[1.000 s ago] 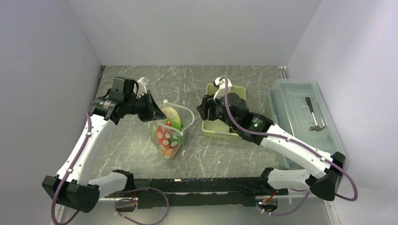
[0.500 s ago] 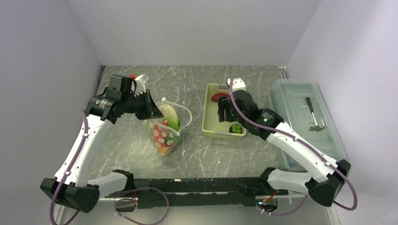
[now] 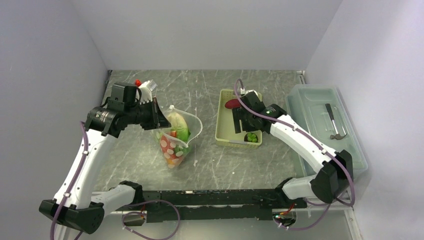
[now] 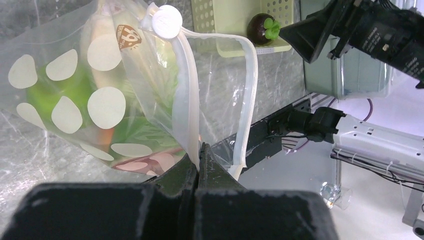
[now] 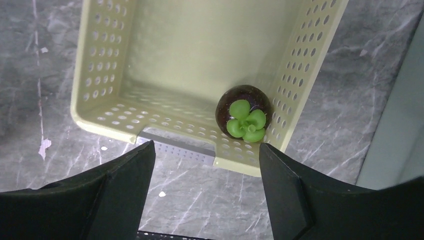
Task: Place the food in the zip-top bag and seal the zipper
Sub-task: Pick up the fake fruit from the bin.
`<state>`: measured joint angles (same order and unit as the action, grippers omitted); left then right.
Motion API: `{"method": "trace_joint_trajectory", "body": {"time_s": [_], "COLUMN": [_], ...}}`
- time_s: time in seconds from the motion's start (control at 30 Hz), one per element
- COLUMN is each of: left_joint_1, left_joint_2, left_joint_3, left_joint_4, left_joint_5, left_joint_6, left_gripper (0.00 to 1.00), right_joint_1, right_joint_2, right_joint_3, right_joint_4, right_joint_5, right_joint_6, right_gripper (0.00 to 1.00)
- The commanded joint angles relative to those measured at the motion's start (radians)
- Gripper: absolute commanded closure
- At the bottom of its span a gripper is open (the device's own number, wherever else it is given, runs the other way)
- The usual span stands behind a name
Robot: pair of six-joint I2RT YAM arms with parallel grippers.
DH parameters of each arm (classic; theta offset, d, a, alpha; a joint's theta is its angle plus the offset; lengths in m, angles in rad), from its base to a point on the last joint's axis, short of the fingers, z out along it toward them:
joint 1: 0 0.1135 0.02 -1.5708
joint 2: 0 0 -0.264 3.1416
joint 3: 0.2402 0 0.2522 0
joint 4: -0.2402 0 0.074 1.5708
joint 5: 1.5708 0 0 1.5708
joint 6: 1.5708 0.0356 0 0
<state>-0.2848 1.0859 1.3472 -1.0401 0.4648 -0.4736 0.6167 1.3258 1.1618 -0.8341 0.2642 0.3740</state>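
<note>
The clear polka-dot zip-top bag [image 3: 175,142] hangs with its mouth open, with green leafy lettuce [image 4: 150,135] and orange and red pieces inside. My left gripper [image 3: 159,117] is shut on the bag's mouth edge [image 4: 199,152], right on the whitish zipper strip [image 4: 187,100]. My right gripper [image 3: 241,122] is open and empty, hovering over the yellow-green basket [image 3: 222,131]. A dark round fruit with a green leafy cap [image 5: 243,115] lies in the basket's near right corner [image 3: 251,137]. A red piece [image 3: 231,104] lies at the basket's far end.
A clear lidded plastic box [image 3: 312,107] with a small hammer-like tool [image 3: 334,124] inside stands at the right edge. The grey marbled table [image 3: 210,165] is walled at the left, back and right. A white slider [image 4: 166,21] sits on the zipper.
My right gripper has swung from the basket's left edge to over its middle, uncovering the red piece and dark fruit. My left gripper has shifted slightly left, carrying the bag.
</note>
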Motion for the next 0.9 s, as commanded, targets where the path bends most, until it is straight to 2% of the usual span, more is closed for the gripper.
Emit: {"method": "trace_joint_trajectory", "body": {"time_s": [0.0,0.5,0.87], "left_joint_1": [0.004,0.005,0.004], "left_joint_2": [-0.036,-0.056,-0.046], "left_joint_3": [0.048,0.018,0.01], "left_joint_4": [0.01,-0.006,-0.007], "left_joint_5": [-0.009,-0.018,-0.006], "left_joint_6": [0.04,0.064,0.085], "left_gripper": [1.0,1.0,1.0], "right_joint_1": [-0.039,-0.097,-0.101], "right_joint_2": [0.029,0.262,0.355], "right_joint_3": [0.015,0.037,0.055], "right_joint_4": [0.001,-0.007,-0.045], "right_joint_5": [-0.052,-0.008,0.009], "right_joint_6": [0.001,-0.027,-0.047], "right_gripper": [0.2,0.16,0.14]}}
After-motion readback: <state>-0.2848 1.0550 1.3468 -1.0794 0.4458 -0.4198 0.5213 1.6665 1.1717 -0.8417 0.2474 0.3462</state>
